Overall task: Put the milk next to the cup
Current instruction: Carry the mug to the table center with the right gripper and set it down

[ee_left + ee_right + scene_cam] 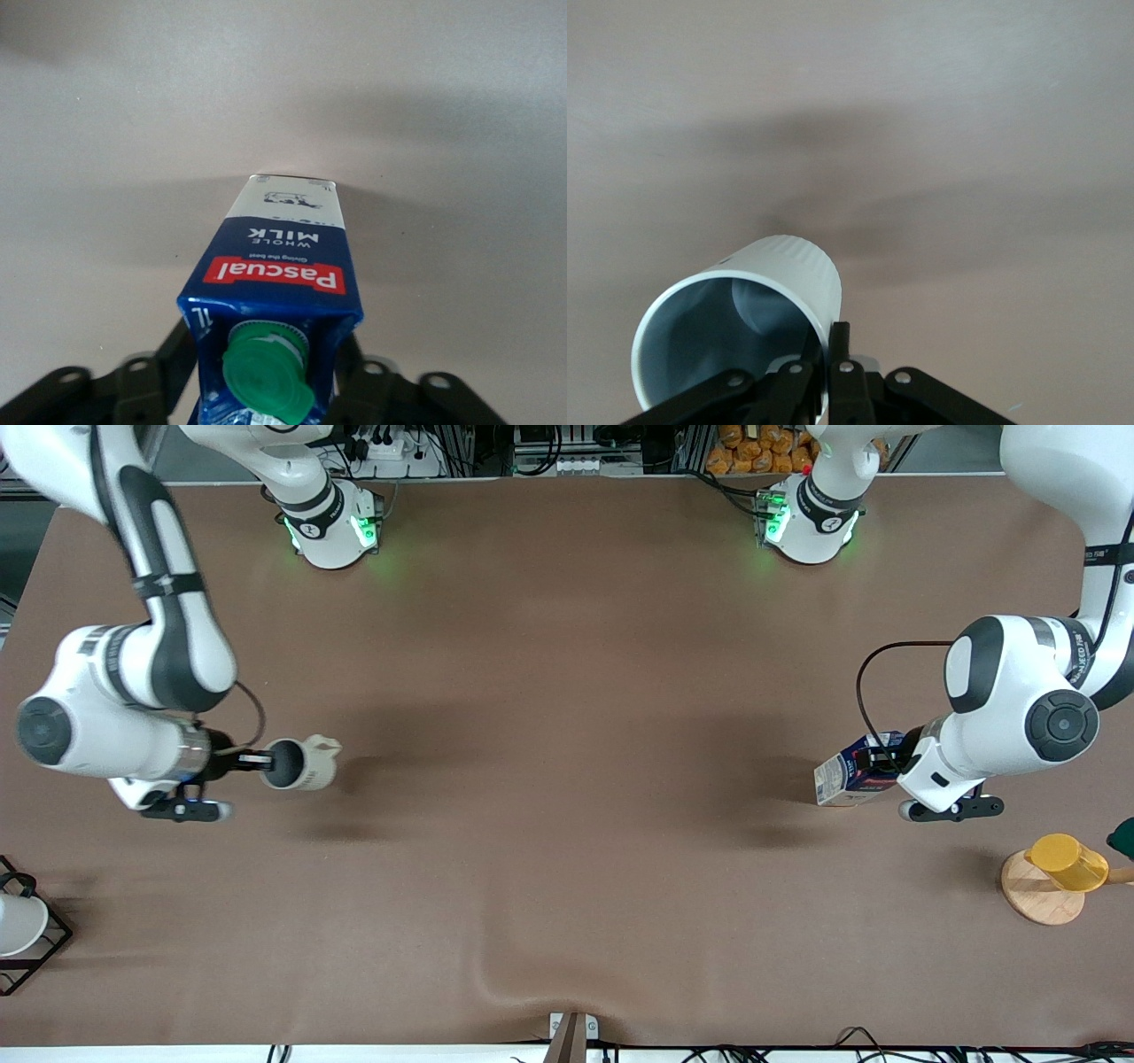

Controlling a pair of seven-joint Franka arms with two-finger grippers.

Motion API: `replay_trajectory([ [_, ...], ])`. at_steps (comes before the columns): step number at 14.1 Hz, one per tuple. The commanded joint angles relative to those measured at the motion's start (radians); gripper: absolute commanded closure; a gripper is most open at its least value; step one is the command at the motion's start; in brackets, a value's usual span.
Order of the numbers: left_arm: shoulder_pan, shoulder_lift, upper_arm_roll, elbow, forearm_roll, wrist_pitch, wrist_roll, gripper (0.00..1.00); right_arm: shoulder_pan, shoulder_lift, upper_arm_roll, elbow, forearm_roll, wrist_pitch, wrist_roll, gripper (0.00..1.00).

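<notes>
- While the milk [852,773] and the cup [306,764] sit well apart, treat the task as at its early stage: both things being taken in hand, no placement made.
- Locate the milk at 3 o'clock on the desk [567,691] as the front view shows it, standing upright with its beige base toward the desk centre and its green cap [268,372] toward the left wrist.
- Note the left gripper [879,767] set about the gable end of the carton, one jaw at each side; the grip is not yet fully closed; cannot tell whether the carton is clear of the desk.
- Read that hold as a consequence of an approach from above; expect no turn upright to be needed before release.
- Locate the cup at 9 o'clock, held upright, mouth toward the right wrist, handle at the cup's 1 o'clock.
- Note the right gripper [266,760] clamped tight on the cup wall, one finger inside the rim and one outside: a pinch suited to a thin wall.
- Judge the next need as bringing both toward the open centre.
- Keep the carton away from the yellow cup [1067,862] on its wooden disc [1036,899] at 4 o'clock; not the target.
</notes>
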Motion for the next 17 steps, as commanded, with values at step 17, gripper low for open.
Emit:
replay_trajectory([
  [17, -0.007, -0.074, -0.144, 0.156, 0.009, -0.235, 0.017, 0.72, 0.627, 0.342, -0.019, 0.35, -0.002, 0.232, 1.375, 1.0],
])
